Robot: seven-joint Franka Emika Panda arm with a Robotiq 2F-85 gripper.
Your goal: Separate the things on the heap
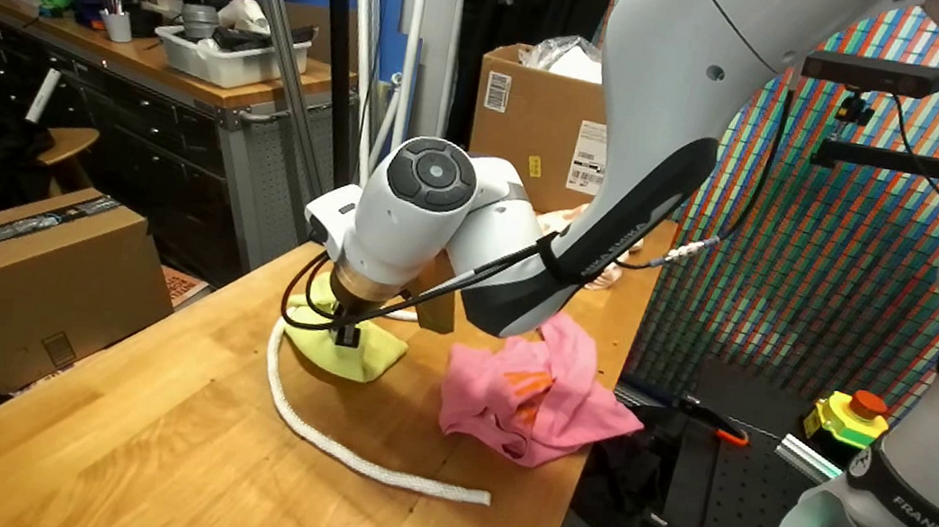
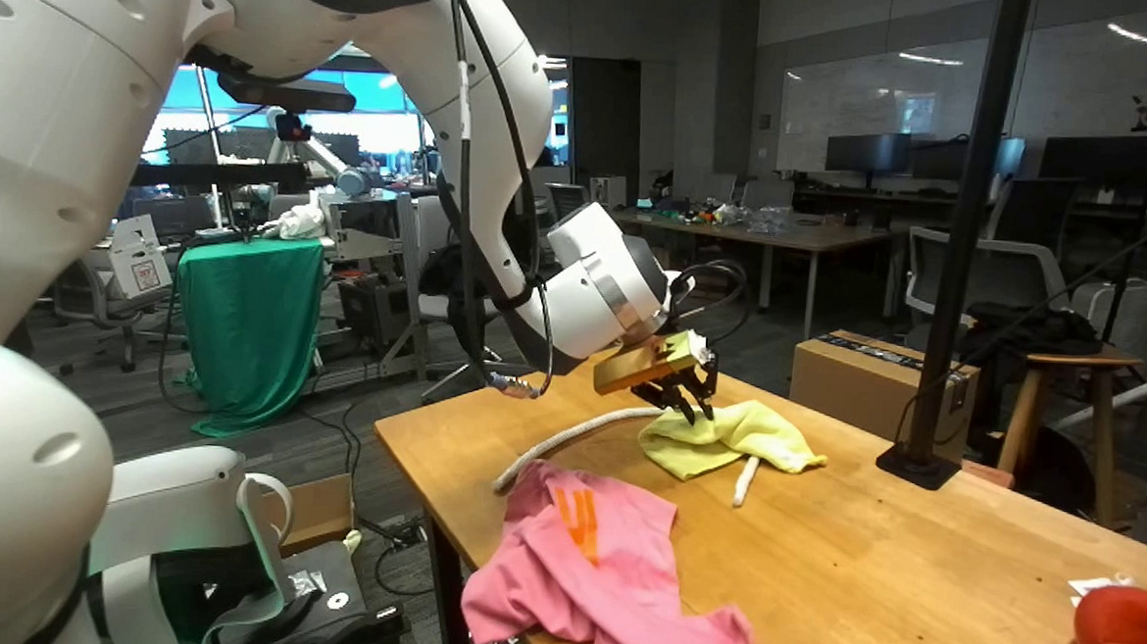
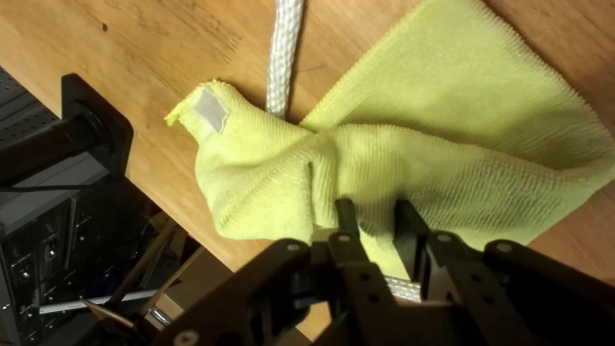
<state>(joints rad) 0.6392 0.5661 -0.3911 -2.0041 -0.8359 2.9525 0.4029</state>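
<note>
The yellow-green cloth [image 1: 371, 355] [image 2: 764, 435] [image 3: 456, 81] lies folded across the off-white rope [image 1: 422, 483] [image 2: 577, 436] [image 3: 283, 53], whose ends stick out from beneath it. Above the cloth is my gripper [image 1: 346, 336] [image 2: 699, 415] [image 3: 375, 204], pointing down, its fingertips at the fabric. In the wrist view the jaws stand partly apart, with a cloth fold between the tips. Apart from these, a crumpled pink cloth [image 1: 490, 384] [image 2: 618, 599] with orange print sits near the table's edge. A cream patterned cloth [image 1: 609, 275] shows partly behind the arm.
A tall cardboard box [image 1: 532, 131] stands at the table's far end. The black post base [image 2: 919, 466] [image 3: 98, 127] is at the table edge near the yellow-green cloth. A red round object [image 2: 1131, 641] rests on the wooden table [image 1: 165, 441].
</note>
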